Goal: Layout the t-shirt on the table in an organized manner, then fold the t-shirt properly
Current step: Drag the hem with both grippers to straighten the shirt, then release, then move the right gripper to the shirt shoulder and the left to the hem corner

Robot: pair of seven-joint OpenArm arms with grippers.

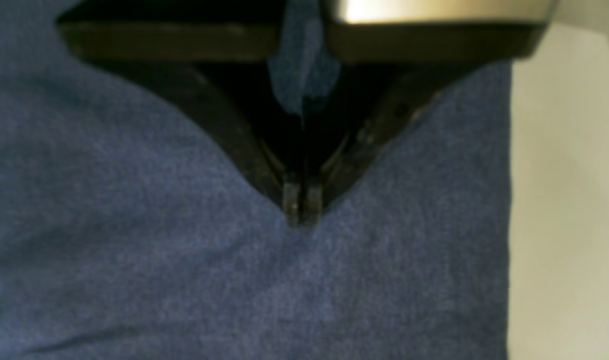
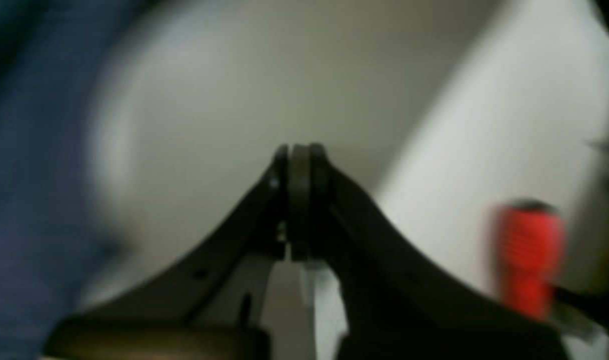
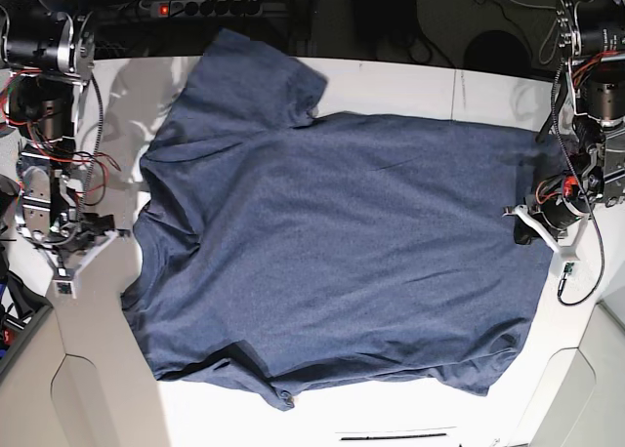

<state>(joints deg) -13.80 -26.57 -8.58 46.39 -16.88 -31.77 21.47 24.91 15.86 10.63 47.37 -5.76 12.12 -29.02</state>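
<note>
The dark navy t-shirt [image 3: 332, 242] lies spread flat across the white table [image 3: 391, 76], plain side up, with no lettering showing. One sleeve points to the far left, the other to the near left. My left gripper [image 3: 522, 234] sits at the shirt's right edge. In the left wrist view the left gripper [image 1: 302, 205] is shut and empty over the t-shirt [image 1: 134, 250]. My right gripper [image 3: 105, 230] is just off the shirt's left edge. In the right wrist view the right gripper [image 2: 299, 155] is shut and empty over bare table [image 2: 234, 75], with the t-shirt [image 2: 24, 175] blurred at the left.
Cables and a power strip [image 3: 210, 6] run behind the table's far edge. A thin dark seam [image 3: 454, 91] crosses the tabletop at the far right. A red part [image 2: 529, 255] shows at the right of the right wrist view. The arm bases stand at both far corners.
</note>
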